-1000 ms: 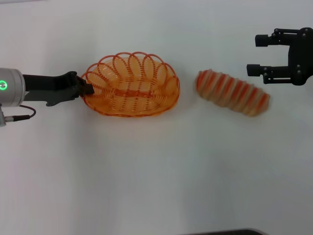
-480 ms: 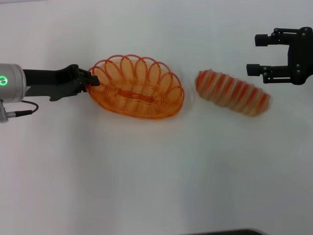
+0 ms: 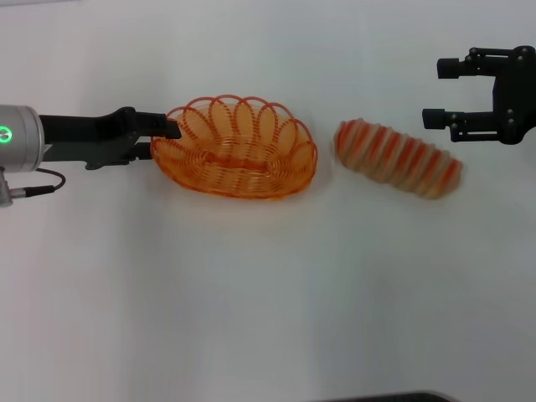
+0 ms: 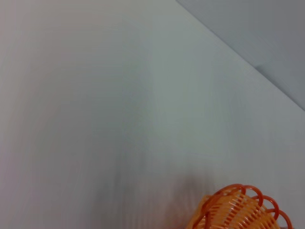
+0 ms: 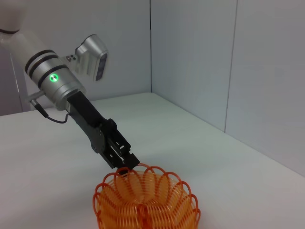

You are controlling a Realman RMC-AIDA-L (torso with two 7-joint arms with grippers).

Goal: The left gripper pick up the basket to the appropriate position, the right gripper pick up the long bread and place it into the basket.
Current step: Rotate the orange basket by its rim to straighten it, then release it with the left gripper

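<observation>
Lying bare across the near part of the head view, the white counter carries nothing until the middle, where the basket sits, its scalloped orange rim turned up. The left claw reaches in from the left side and is opening at the rim at the basket's left end — the right wrist view shows its black fingers at the wire loops. Just beside the basket's right end, apart from it, the long bread lies on the counter, slanted, its striped top up. Farther right and a little beyond the bread's far end, the right claw hangs spread wide, gripping nothing, clear of the loaf. The left wrist view catches only a corner of the basket's rim against the counter
</observation>
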